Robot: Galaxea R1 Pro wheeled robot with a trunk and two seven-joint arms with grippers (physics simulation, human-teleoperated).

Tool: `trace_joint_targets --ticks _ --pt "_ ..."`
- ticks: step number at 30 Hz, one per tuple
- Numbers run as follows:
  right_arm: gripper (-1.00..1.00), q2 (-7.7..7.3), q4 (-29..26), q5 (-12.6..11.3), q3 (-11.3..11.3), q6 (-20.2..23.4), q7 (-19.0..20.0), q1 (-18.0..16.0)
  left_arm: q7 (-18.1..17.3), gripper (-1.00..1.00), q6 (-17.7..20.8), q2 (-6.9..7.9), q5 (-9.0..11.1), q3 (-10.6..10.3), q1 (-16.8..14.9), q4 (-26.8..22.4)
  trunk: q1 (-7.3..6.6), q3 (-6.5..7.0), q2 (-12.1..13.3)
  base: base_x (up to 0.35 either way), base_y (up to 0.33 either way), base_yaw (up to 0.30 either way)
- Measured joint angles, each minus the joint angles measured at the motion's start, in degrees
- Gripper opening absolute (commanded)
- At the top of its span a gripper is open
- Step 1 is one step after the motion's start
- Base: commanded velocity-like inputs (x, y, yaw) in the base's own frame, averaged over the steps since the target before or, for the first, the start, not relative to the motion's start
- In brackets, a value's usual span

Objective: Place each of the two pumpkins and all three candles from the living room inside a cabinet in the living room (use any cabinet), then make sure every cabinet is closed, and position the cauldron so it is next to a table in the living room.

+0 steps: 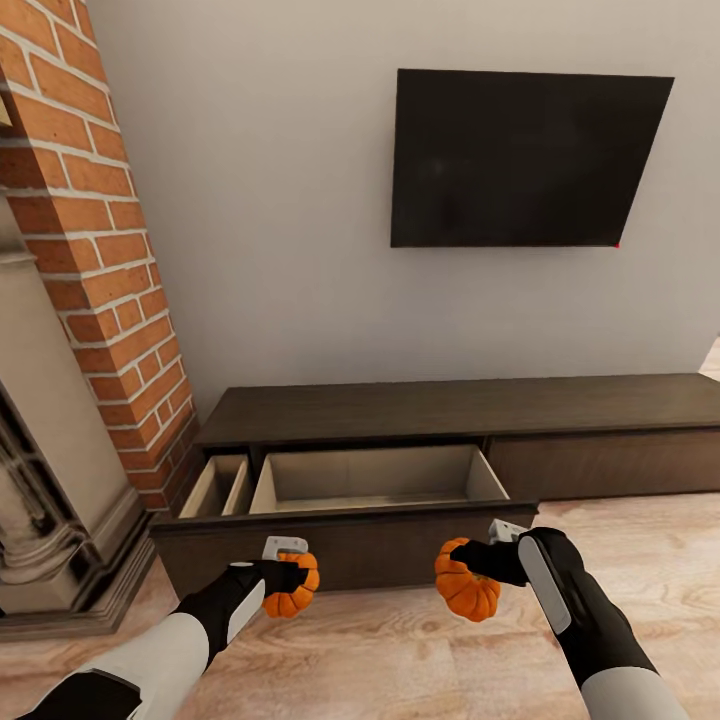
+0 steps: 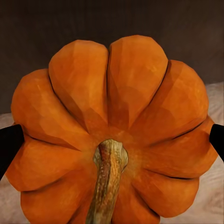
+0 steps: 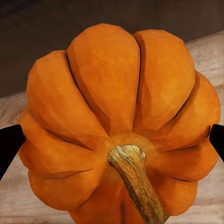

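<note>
- The left claw (image 1: 290, 583) was clamped on one pumpkin (image 1: 291, 597), held above the wooden floor (image 1: 400, 650) just in front of the cabinet (image 1: 450, 410).
- The right claw (image 1: 470, 562) gripped the other pumpkin (image 1: 467, 588) at about the same height, well apart from the first.
- In each wrist view, dark fingertips (image 2: 9, 149) (image 3: 9, 144) pressed the pumpkin's sides, stem (image 2: 108, 182) (image 3: 135, 179) toward the camera.
- The cabinet's drawer (image 1: 375, 480) stood pulled open, pale inside.
</note>
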Motion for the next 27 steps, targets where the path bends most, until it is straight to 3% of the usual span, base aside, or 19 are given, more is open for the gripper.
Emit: trace_joint_targets --ticks 12,24,27 --pt "-1.00 -0.02 0.1 0.0 -0.1 0.0 -0.1 0.0 -0.1 -1.00 4.5 0.15 0.1 0.2 0.0 0.1 0.00 0.00 0.0 0.000 0.000 0.000" --pt "-1.00 0.06 0.1 0.0 0.0 -0.1 -0.3 0.0 -0.1 -1.00 6.8 0.09 0.0 0.2 0.0 0.2 -2.63 2.15 4.8 0.000 0.000 0.000" --pt "-1.00 0.08 0.2 0.0 0.0 -0.1 -0.3 0.0 0.0 -1.00 8.8 0.03 -0.1 0.2 0.0 0.3 -3.29 2.69 6.0 0.000 0.000 0.000"
